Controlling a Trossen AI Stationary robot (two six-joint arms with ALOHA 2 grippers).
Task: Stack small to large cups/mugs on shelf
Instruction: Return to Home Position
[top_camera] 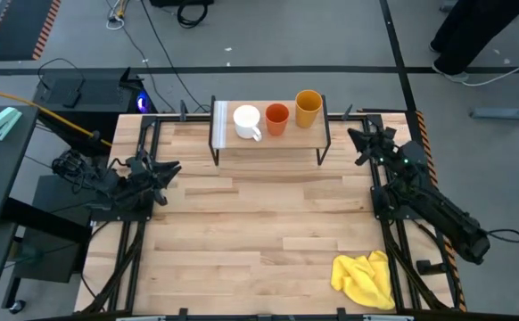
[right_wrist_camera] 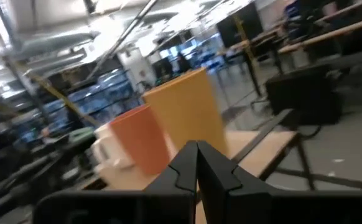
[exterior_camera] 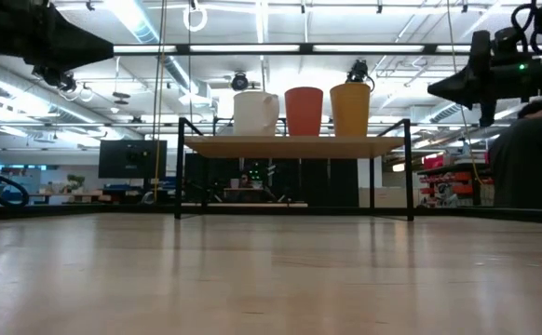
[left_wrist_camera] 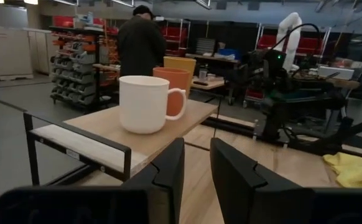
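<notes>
Standing in a row on the shelf (top_camera: 286,143) are the white mug (top_camera: 246,121), red-orange cup (top_camera: 277,118) and yellow tumbler (top_camera: 308,107). The right gripper (top_camera: 364,138), closed and empty, is hovering near the tumbler and should be backing straight away; the left gripper (top_camera: 166,169), parted, is waiting apart.

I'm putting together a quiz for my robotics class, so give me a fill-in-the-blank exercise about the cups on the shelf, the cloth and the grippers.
1. On the shelf, the ____ cup stands between the white mug and the yellow cup.
2. The yellow cloth lies on the table beside the ____ arm.
3. The right gripper has its fingers ____.
Missing words: orange; right; shut.
</notes>
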